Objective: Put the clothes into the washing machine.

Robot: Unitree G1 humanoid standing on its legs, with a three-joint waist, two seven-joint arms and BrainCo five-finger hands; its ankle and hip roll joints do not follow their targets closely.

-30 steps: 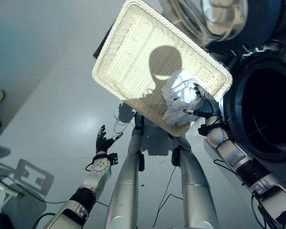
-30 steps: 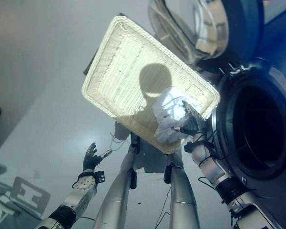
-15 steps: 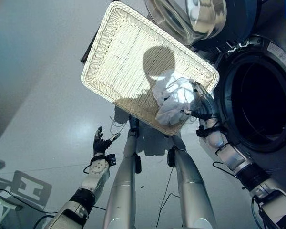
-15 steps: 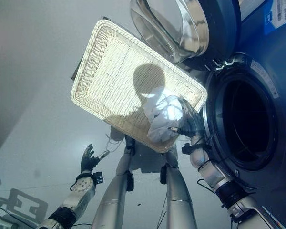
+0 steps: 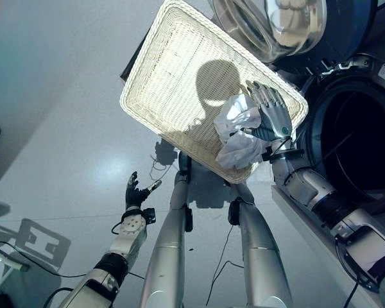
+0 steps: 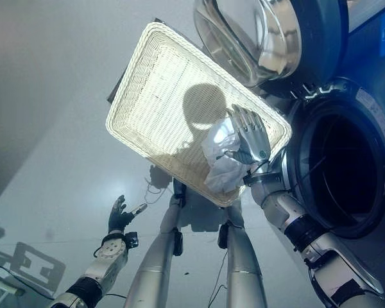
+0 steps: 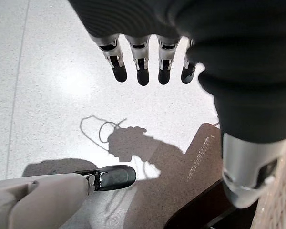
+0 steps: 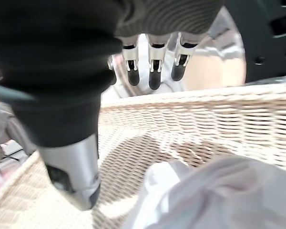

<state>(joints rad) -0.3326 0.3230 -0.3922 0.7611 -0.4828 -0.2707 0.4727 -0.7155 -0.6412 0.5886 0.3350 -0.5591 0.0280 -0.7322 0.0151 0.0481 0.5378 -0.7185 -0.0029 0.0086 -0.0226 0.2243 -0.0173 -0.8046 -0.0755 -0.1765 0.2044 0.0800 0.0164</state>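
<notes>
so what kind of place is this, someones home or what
Probably a laundry area, home or test lab I cannot tell. A front-loading washing machine stands with its round door swung open, a white wicker basket holds a white garment, and the floor is plain grey.

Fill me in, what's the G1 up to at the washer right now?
It is loading laundry. The right robot hand is spread open over a crumpled white garment lying at the near corner of a white wicker basket, with no grasp on it. The washing machine drum gapes open just to the right, its door swung up behind the basket. The left robot hand hangs open and idle over the floor.
</notes>
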